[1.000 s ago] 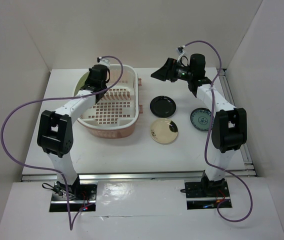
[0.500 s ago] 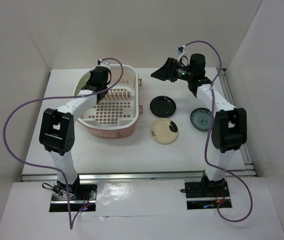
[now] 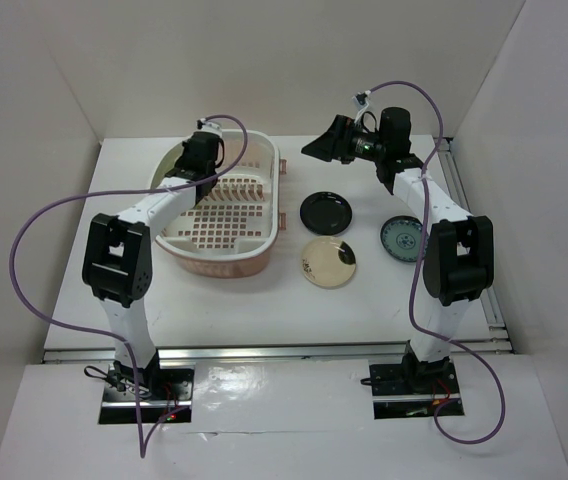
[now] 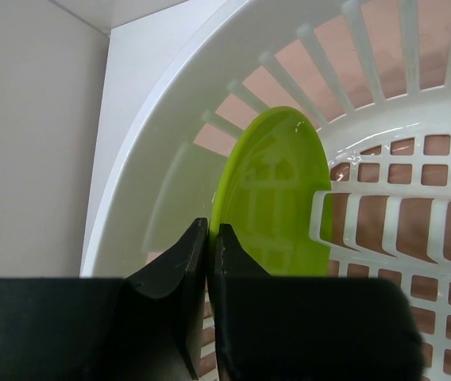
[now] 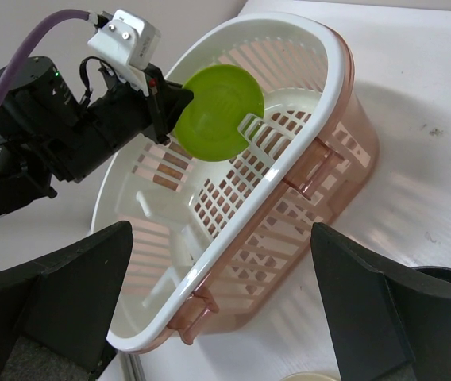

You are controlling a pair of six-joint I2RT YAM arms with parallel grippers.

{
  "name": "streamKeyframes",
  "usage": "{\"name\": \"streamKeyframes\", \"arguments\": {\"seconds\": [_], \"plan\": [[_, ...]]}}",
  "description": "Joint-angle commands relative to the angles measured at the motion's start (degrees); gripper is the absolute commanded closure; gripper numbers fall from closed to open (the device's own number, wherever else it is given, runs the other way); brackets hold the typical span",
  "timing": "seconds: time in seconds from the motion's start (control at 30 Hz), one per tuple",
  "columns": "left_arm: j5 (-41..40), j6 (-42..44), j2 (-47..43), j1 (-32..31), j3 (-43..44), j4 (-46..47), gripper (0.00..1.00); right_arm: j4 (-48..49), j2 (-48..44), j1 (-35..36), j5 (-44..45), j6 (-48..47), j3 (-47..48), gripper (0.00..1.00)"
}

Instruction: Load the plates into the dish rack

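Left pincer (image 4: 212, 231) shifted slightly right, pinching green plate (image 4: 277, 190).

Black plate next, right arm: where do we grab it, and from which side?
Pinch the rim of the black plate, coming down from above with the right gripper, one finger inside the lip and one outside. It lies flat, so only the raised edge offers a hold. The far-right edge looks freest: the rack is on its left and the cream plate just in front.
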Motion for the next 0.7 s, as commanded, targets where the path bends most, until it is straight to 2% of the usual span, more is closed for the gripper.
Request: {"name": "streamKeyframes", "arguments": {"seconds": [0.0,0.17,0.23,0.37,0.43,0.63,0.67], "plan": [[0.33,-1.66,0.26,-0.29,2.29,1.46,0.81,3.77,-0.20,0.28,-1.24,-0.03,0.88,0.00],[-0.20,-1.66,0.26,-0.29,2.29,1.46,0.61,3.77,0.32,0.28,-1.76,0.50,0.88,0.00],[-0.20,-1.66,0.79,-0.29,2.90,1.46,0.58,3.77,0.33,0.28,-1.76,0.50,0.88,0.00],[-0.72,-1.66,0.79,-0.29,3.43,1.46,0.40,3.77,0.85,0.28,-1.76,0.50,0.88,0.00],[-1.25,-1.66,0.27,-0.29,3.43,1.46,0.25,2.46,0.86,0.28,-0.28,-0.20,0.88,0.00],[-0.73,-2.27,-0.88,-0.29,5.09,0.76,0.17,0.97,1.99,0.28,2.09,-1.77,1.40,0.00],[-0.72,-3.49,-1.40,-0.29,5.79,-0.29,0.11,-0.87,2.00,0.28,2.97,-2.39,1.41,0.00]]}}
